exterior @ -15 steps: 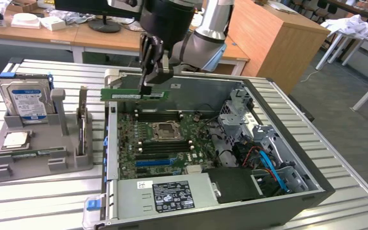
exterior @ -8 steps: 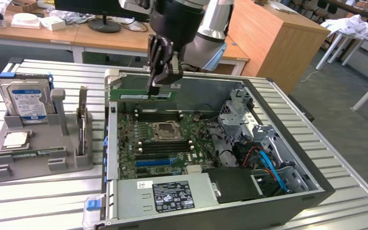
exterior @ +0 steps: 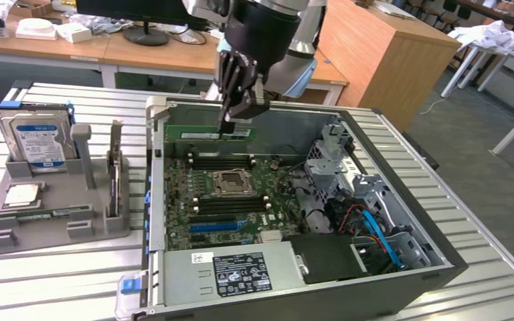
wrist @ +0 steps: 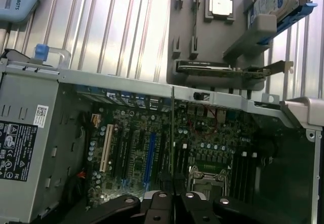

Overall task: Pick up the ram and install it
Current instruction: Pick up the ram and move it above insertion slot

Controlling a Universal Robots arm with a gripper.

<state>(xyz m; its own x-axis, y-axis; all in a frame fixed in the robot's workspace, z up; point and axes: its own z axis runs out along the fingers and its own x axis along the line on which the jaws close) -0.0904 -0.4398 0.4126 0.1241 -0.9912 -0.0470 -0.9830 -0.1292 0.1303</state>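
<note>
Metal slatted table [exterior: 61, 281], wooden desks [exterior: 168, 57] behind

The slatted metal worktop [exterior: 51, 281] has pale ribs running across it, and in the wrist view they shine under the room's light [wrist: 101, 26]. Behind it stands a long wooden desk [exterior: 158, 57] with white legs, carrying a monitor's round black foot [exterior: 146, 37] and small white boxes [exterior: 74, 32]. Toward the exterior view's right sits a tall wooden cabinet [exterior: 391, 53] — beyond it is a white-legged table [exterior: 465, 67] with what may be a crumpled white cloth [exterior: 489, 37]. The floor [exterior: 489, 194] is plain grey.
</note>
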